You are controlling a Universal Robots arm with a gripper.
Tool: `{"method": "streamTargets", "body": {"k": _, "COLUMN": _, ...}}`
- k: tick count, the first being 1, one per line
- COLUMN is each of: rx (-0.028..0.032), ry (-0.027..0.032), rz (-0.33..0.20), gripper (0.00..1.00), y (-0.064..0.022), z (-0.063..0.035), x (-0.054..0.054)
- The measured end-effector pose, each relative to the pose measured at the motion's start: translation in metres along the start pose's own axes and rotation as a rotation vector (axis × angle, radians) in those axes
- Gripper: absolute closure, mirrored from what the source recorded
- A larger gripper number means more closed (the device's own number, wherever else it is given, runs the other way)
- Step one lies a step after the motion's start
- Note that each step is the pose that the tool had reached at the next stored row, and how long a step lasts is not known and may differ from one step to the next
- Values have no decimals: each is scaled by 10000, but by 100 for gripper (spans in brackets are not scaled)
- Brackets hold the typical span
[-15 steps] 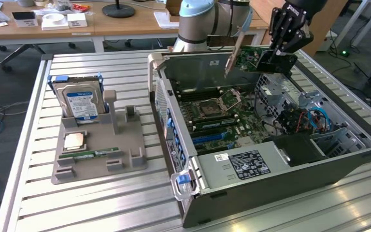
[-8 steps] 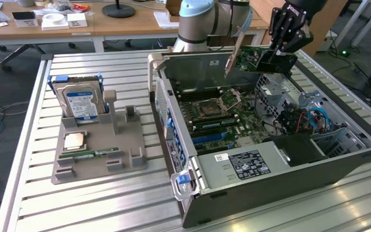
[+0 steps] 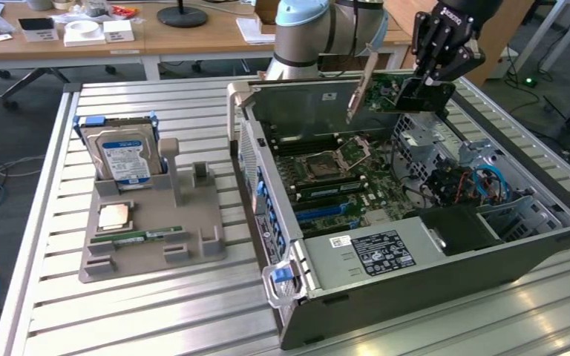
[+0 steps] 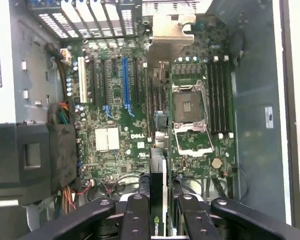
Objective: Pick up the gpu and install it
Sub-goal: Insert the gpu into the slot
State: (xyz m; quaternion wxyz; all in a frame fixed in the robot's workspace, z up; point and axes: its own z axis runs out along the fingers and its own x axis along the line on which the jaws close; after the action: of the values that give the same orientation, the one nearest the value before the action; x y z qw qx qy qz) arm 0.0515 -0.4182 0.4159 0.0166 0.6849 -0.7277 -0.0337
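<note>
Fingers point(image 4: 137, 217) clenched on the gpu point(image 4: 158, 182): card sits edge-on between them, gripped along its top edge. It hangs in air over the far end of the open PC case point(image 3: 444, 282), clear of the motherboard point(image 3: 340, 182). PC case lies on the table point(image 3: 146, 319); hard drive point(image 3: 122, 156) stands at the exterior view's left, well apart.

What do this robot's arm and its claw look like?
The arm is a thick, rounded silver-grey tube with a pale blue cap at a joint. Its gripper is black, with small white lettering on its body. The fingers are glossy black jointed links dotted with round screw holes.
</note>
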Motion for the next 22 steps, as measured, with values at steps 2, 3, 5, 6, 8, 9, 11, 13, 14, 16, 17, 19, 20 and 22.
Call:
{"method": "streamTargets", "body": {"k": 2, "rx": -7, "ry": 23, "rz": -319, "gripper": 74, "y": 0, "z": 0, "x": 0}}
{"method": "streamTargets", "body": {"k": 3, "rx": -10, "ry": 35, "rz": -487, "gripper": 74, "y": 0, "z": 0, "x": 0}}
{"method": "streamTargets", "body": {"k": 5, "rx": -18, "ry": 60, "rz": -828, "gripper": 74, "y": 0, "z": 0, "x": 0}}
{"method": "streamTargets", "body": {"k": 6, "rx": -21, "ry": 70, "rz": -975, "gripper": 74, "y": 0, "z": 0, "x": 0}}
{"method": "streamTargets", "body": {"k": 8, "rx": -23, "ry": 76, "rz": -1045, "gripper": 74, "y": 0, "z": -1, "x": 0}}
{"method": "streamTargets", "body": {"k": 9, "rx": -24, "ry": 77, "rz": -1046, "gripper": 74, "y": 0, "z": -1, "x": 0}}
{"method": "streamTargets", "body": {"k": 11, "rx": -23, "ry": 76, "rz": -1046, "gripper": 74, "y": 0, "z": 0, "x": 0}}
{"method": "streamTargets", "body": {"k": 13, "rx": -22, "ry": 75, "rz": -1048, "gripper": 74, "y": 0, "z": 1, "x": 0}}
{"method": "streamTargets", "body": {"k": 14, "rx": -14, "ry": 73, "rz": -1049, "gripper": 74, "y": 1, "z": 5, "x": 0}}
{"method": "streamTargets", "body": {"k": 16, "rx": 29, "ry": 75, "rz": -1048, "gripper": 74, "y": 10, "z": 15, "x": 1}}
{"method": "streamTargets", "body": {"k": 17, "rx": 52, "ry": 74, "rz": -1049, "gripper": 74, "y": 15, "z": 20, "x": 2}}
{"method": "streamTargets", "body": {"k": 19, "rx": 67, "ry": 74, "rz": -1049, "gripper": 74, "y": 22, "z": 28, "x": 2}}
{"method": "streamTargets", "body": {"k": 20, "rx": 67, "ry": 75, "rz": -1048, "gripper": 74, "y": 24, "z": 31, "x": 2}}
{"method": "streamTargets", "body": {"k": 22, "rx": 67, "ry": 77, "rz": -1050, "gripper": 74, "y": 25, "z": 34, "x": 2}}
